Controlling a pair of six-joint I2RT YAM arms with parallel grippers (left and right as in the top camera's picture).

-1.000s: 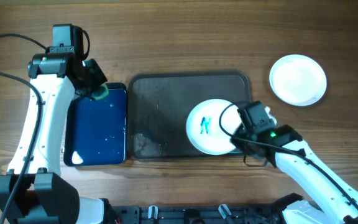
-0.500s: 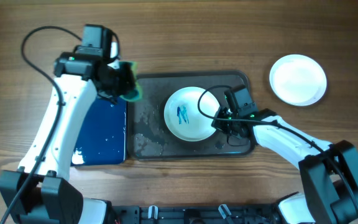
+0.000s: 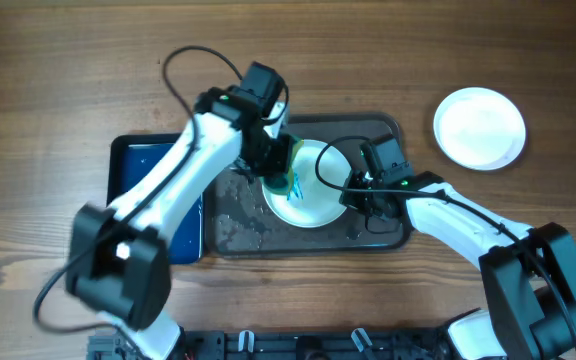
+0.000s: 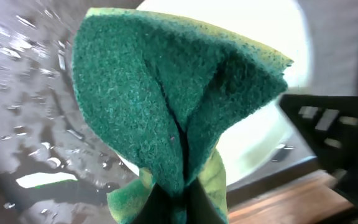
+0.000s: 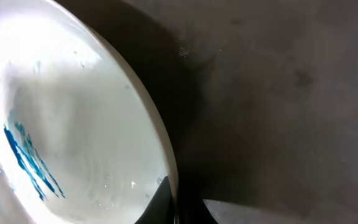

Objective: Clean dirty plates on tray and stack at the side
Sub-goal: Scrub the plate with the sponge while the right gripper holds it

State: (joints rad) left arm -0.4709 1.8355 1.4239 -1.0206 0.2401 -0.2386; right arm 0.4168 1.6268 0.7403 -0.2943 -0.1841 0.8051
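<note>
**Sponge poised over a marked plate braced on the tray**

The left gripper (image 3: 278,168) is clenching a green sponge (image 4: 173,112), which is folded in the jaws so that its soft yellow face is pointing outward toward the marked plate (image 3: 318,200). The plate is sitting inside the dark grey tray (image 3: 238,140), near its middle. The sponge is hanging over the plate's left edge; whether it is touching the surface cannot be told. The right gripper (image 3: 352,193) is pinching the plate's right rim, apparently bracing it so that scrubbing is not sliding it across the wet tray floor. Blue scribble marks (image 5: 33,158) are showing on the plate's inner surface, so this plate is not yet clean. A plain white plate (image 3: 479,127) is lying on the table (image 3: 68,60), well apart to the right of the tray, probably marking where the stack is going. A blue tray (image 3: 133,175) is lying just beside the grey tray's left side.
</note>
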